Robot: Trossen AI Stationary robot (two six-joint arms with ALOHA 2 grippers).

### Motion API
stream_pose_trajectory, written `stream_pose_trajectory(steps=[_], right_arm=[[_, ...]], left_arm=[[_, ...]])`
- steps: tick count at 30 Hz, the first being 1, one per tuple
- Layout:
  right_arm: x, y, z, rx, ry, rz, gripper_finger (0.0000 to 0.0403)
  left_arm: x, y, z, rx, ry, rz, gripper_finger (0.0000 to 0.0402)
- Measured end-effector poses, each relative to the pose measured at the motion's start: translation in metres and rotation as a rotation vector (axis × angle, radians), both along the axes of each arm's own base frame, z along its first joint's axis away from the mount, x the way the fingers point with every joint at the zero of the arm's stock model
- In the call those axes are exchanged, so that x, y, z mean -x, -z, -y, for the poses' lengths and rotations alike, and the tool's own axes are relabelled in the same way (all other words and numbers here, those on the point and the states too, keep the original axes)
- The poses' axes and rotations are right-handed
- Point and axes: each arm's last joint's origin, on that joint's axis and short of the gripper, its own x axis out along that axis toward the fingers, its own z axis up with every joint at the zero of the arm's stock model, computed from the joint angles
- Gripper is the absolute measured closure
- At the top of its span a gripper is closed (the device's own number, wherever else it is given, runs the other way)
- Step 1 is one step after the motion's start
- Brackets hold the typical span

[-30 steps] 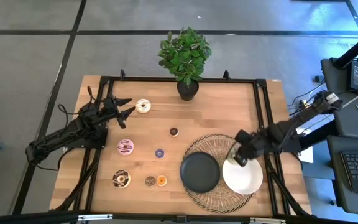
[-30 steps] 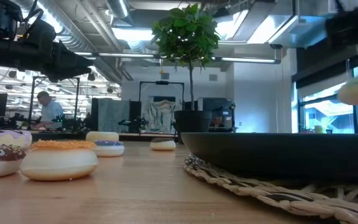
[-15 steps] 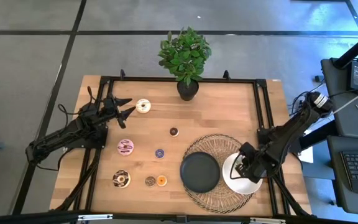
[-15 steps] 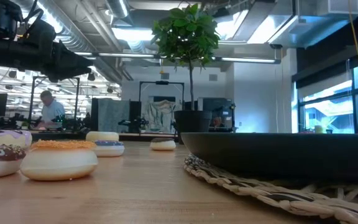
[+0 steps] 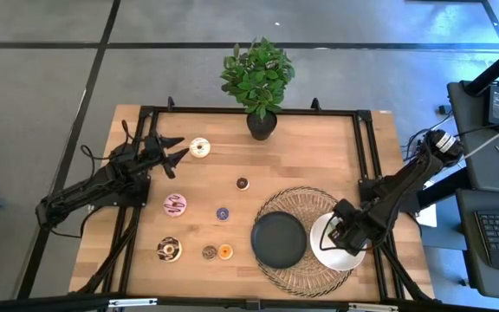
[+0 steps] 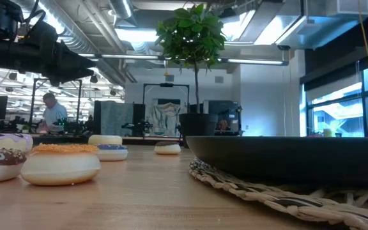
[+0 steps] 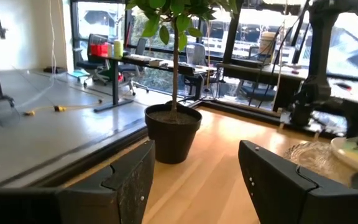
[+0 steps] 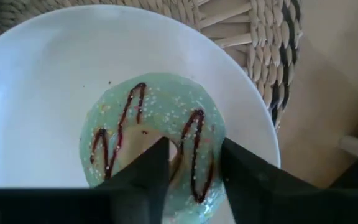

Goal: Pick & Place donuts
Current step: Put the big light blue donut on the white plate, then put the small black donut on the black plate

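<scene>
A green-iced donut [image 8: 148, 124] with dark drizzle lies flat on the round white plate [image 8: 36, 93]. My right gripper [image 8: 194, 149] is down over it and over the plate [image 5: 323, 253], hiding the donut in the high view. On the table's left half lie the white donut [image 5: 199, 147], the pink one [image 5: 175, 204], the chocolate one [image 5: 169, 250] and the minis: brown [image 5: 242, 183], purple [image 5: 223, 213], tan [image 5: 209, 252], orange [image 5: 225, 251]. My left gripper [image 5: 178, 149] hangs open just left of the white donut. My right gripper is opening to let go of one side of the green donut's ring [image 8: 197, 134], coming from above and pointing down. One finger [image 8: 151, 168] stands at the hole, the other [image 8: 247, 174] outside the outer edge. The donut lies flat with its underside on the white plate.
A round black plate [image 5: 278, 239] sits beside the white plate, both on a woven mat [image 5: 301, 198] at the near right. A potted plant [image 5: 261, 82] stands at the far edge. Bare wood lies between the plant and the mat. A person shows in the room behind [image 6: 51, 110].
My right gripper moved toward the table's near edge and down, carrying the green donut from the air onto the white plate; it dropped out of the low view. In the last half second it barely moved. The left arm kept still.
</scene>
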Motion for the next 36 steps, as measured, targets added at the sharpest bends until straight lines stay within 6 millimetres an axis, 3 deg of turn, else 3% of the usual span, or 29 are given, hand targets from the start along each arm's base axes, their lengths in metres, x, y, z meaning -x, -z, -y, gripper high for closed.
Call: stream_pose_trajectory(steps=[8,14,20,25,31,36], right_arm=[[0.002,-0.037,0.004,0.102,-0.002,-0.040,0.0194],[-0.005,-0.070,0.009,0.301,-0.010,0.115,0.0185],[-0.016,-0.072,0.019,0.415,-0.084,0.189,0.0189],[-0.024,-0.071,0.031,0.461,-0.176,0.275,0.0189],[-0.046,-0.089,0.045,0.447,-0.365,0.426,0.0189],[-0.069,-0.099,0.063,0.425,-0.541,0.483,0.0189]], left_arm=[[0.000,0.000,0.000,0.117,0.003,0.066,0.0174],[0.000,0.000,0.000,0.124,0.004,0.075,0.0174],[0.000,-0.002,0.001,0.191,0.039,0.122,0.0174],[-0.005,-0.015,0.009,0.151,0.305,0.218,0.0174],[-0.022,-0.020,0.013,0.175,0.292,0.094,0.0174],[-0.052,-0.025,0.014,0.241,0.289,-0.101,0.0174]])
